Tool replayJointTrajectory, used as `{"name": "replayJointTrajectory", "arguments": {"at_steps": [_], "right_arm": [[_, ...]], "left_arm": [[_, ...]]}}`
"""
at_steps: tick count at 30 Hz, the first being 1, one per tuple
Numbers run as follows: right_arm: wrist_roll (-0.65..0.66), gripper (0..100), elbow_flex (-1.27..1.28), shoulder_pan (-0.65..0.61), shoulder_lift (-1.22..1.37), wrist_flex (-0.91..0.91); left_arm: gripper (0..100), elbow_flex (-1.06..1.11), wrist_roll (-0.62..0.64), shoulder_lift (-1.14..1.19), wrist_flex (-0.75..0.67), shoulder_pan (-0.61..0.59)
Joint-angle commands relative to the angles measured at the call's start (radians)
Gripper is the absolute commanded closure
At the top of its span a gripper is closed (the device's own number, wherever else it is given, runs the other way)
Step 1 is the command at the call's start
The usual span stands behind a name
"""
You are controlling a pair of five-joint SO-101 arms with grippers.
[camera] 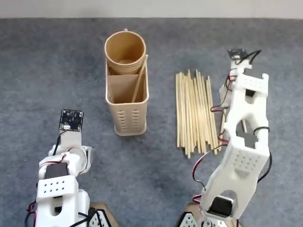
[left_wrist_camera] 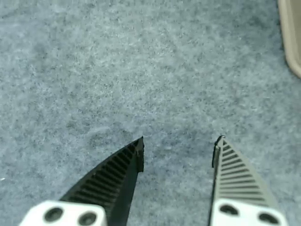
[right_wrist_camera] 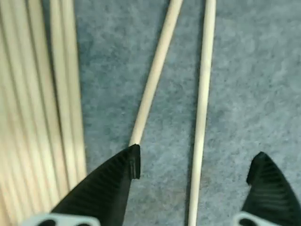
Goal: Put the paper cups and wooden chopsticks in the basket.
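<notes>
Found left gripper nearest, fingers spread wide, empty, above bare carpet. Saw right gripper equally open, empty, straddling a loose chopstick beside wooden chopsticks. Beyond, noted basket holding stacked paper cups.

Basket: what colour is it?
The basket is beige with small slots; the high view shows it best.

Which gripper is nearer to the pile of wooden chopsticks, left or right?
Right. The right gripper hangs open at the edge of the chopsticks pile; the left gripper is over bare carpet, beyond the basket.
</notes>
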Motion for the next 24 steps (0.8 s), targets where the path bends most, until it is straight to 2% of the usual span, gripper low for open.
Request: {"name": "replayJointTrajectory", "arguments": {"at_steps": [1, 6, 15, 17, 20, 21, 24], "right_arm": [[0.015, 63.8, -0.050, -0.016, -0.007, -0.015], [0.015, 64.1, -0.050, -0.045, 0.021, -0.018], [-0.002, 64.8, -0.061, -0.038, 0.236, -0.076], [-0.049, 72.1, -0.061, -0.036, 0.254, -0.088], [-0.100, 94.4, -0.061, -0.018, 0.257, -0.087], [-0.106, 97.8, -0.061, -0.010, 0.257, -0.085], [-0.112, 95.4, -0.061, 0.004, 0.257, -0.079]], "left_arm": [[74, -0.005, 0.008, -0.010, -0.015, 0.013], [74, -0.004, 0.008, -0.010, -0.015, 0.013], [74, -0.004, 0.008, -0.010, -0.015, 0.013], [74, -0.002, 0.008, -0.010, -0.015, 0.013], [74, -0.002, 0.008, -0.010, -0.015, 0.013], [74, -0.002, 0.008, -0.010, -0.015, 0.013], [74, -0.002, 0.008, -0.010, -0.015, 0.013]]}}
